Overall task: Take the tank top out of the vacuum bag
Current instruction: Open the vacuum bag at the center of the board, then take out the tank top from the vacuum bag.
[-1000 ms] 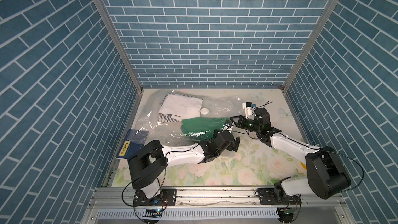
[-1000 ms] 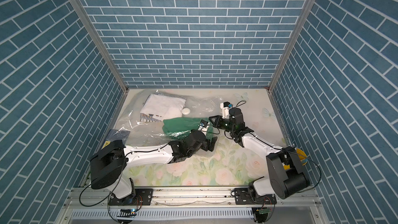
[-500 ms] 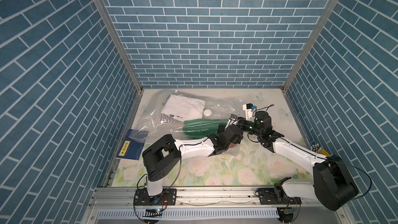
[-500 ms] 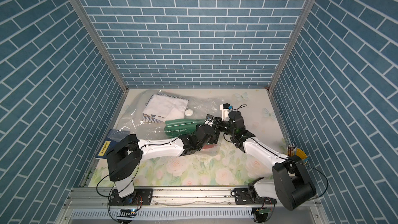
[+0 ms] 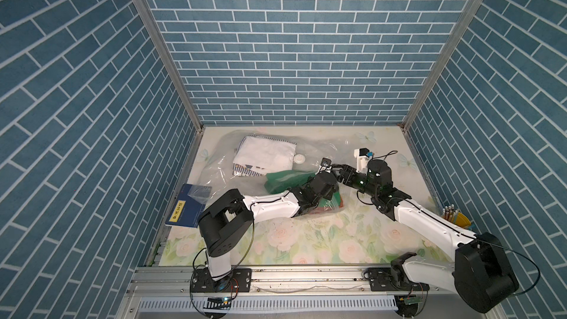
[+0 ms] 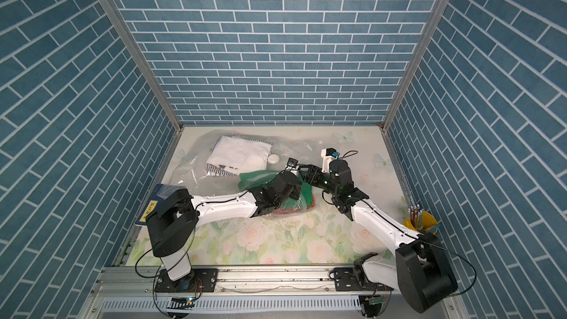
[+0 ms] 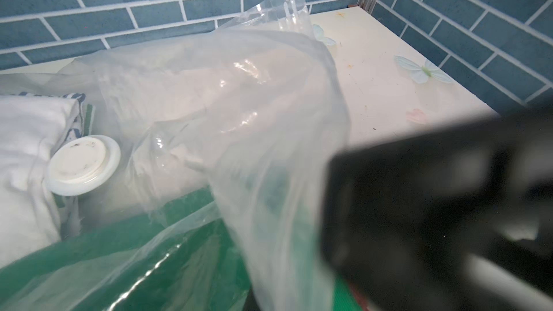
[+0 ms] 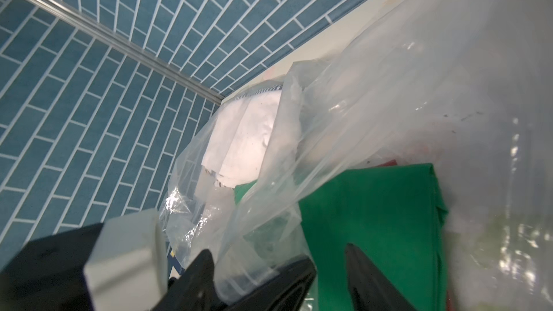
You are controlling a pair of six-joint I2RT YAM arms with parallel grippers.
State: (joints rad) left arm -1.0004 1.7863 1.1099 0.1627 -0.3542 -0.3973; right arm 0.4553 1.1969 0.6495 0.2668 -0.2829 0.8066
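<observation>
The vacuum bag (image 5: 310, 148) lies crinkled at the back of the table, its round white valve (image 7: 82, 164) facing up. Inside lie a white folded garment with striped edges (image 5: 265, 156) and a green folded garment (image 8: 374, 219), which I take for the tank top. The green one reaches the bag's mouth. My left gripper (image 5: 331, 177) is at that mouth, shut on the bag's film; its jaws are hidden in its wrist view. My right gripper (image 8: 278, 249) stands open right against it, film draped between its fingers (image 8: 354, 261).
A blue booklet with a yellow label (image 5: 188, 207) lies by the left wall. A yellow cup of pencils (image 6: 418, 220) stands by the right wall. Something red (image 6: 310, 205) lies under the green garment. Tiled walls close in three sides.
My left gripper moved a little at the bag's mouth and shut on the film. My right gripper, shut before, has opened.
</observation>
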